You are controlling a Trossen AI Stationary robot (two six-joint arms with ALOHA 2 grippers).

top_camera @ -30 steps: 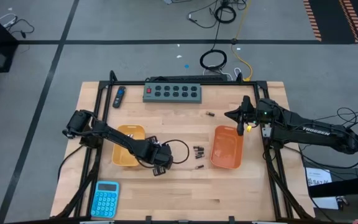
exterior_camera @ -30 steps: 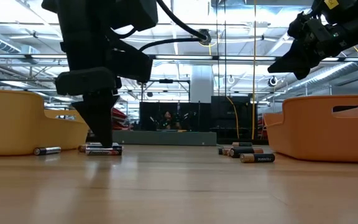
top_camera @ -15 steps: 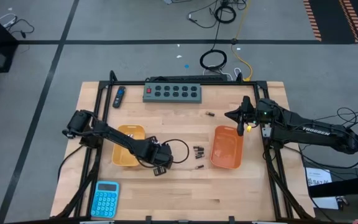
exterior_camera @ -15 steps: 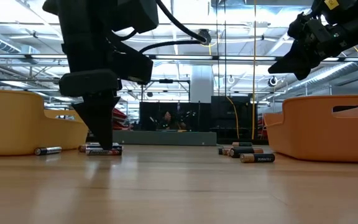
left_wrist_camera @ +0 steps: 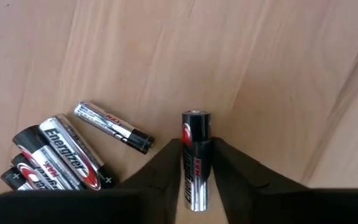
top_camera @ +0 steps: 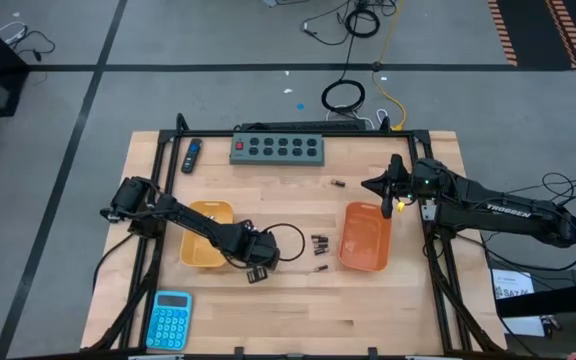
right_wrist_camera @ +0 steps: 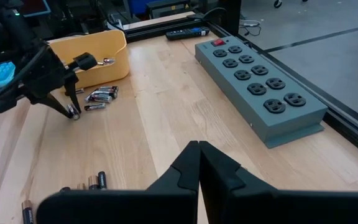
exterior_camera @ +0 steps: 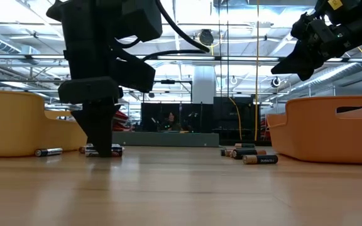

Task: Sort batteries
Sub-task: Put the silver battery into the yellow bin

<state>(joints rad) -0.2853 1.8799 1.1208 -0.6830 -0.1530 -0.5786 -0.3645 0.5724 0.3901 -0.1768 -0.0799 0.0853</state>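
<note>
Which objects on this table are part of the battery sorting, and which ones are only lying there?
Part of the job:
- batteries, loose on the wood
- battery between the left gripper fingers
- yellow bin
- orange bin

Only lying there:
- power strip
- blue calculator
- blue-and-black gadget

The right gripper waits, shut, above the orange bin.

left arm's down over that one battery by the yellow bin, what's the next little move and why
Probably close the left gripper on the silver-and-black battery. In the left wrist view its fingers straddle that cell with small gaps on both sides, and the low view shows them down at the wooden table, so nothing is gripped yet. Then lift it toward the yellow bin. The right gripper waits above the orange bin.
</note>
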